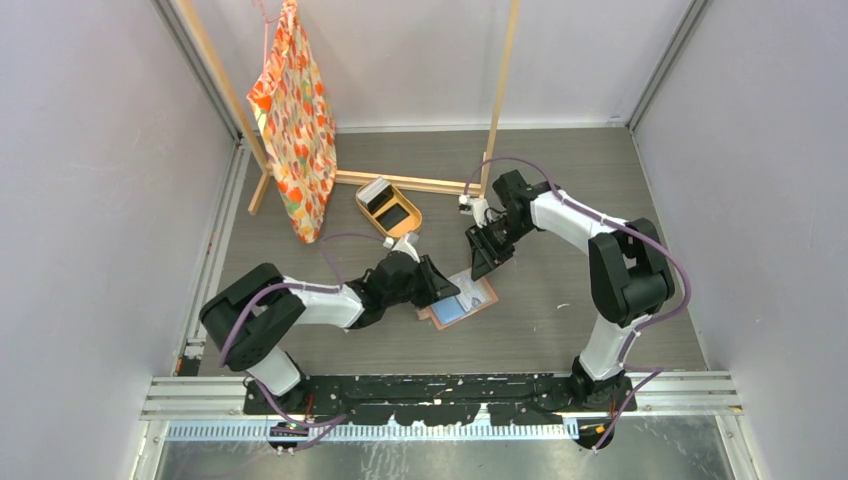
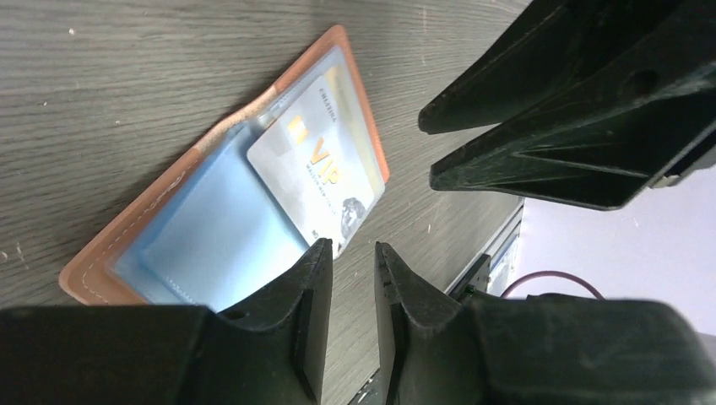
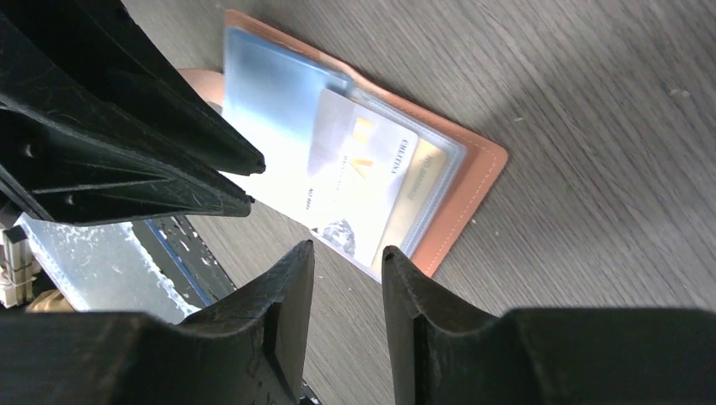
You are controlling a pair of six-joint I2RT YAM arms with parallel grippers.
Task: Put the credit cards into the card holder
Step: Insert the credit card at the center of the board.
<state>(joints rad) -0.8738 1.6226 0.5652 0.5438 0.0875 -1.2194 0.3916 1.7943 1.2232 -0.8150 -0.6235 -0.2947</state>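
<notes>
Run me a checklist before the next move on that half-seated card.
1. Card holder lying open on the table: ok.
2. VIP card fully seated: not ok; it sits skewed, with one corner past the holder's edge.
3. Left gripper empty, jaws slightly apart: ok.
4. Right gripper empty, jaws apart: ok.
5. Grippers not touching each other: ok, though they are close.
6. Cards left in the tan tray: cannot tell.

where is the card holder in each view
top external: card holder, middle of the table.
left wrist: card holder lies open, left of centre.
right wrist: card holder lies open, upper middle.
shared landmark: silver VIP card poking from its pocket, clear in both wrist views.
</notes>
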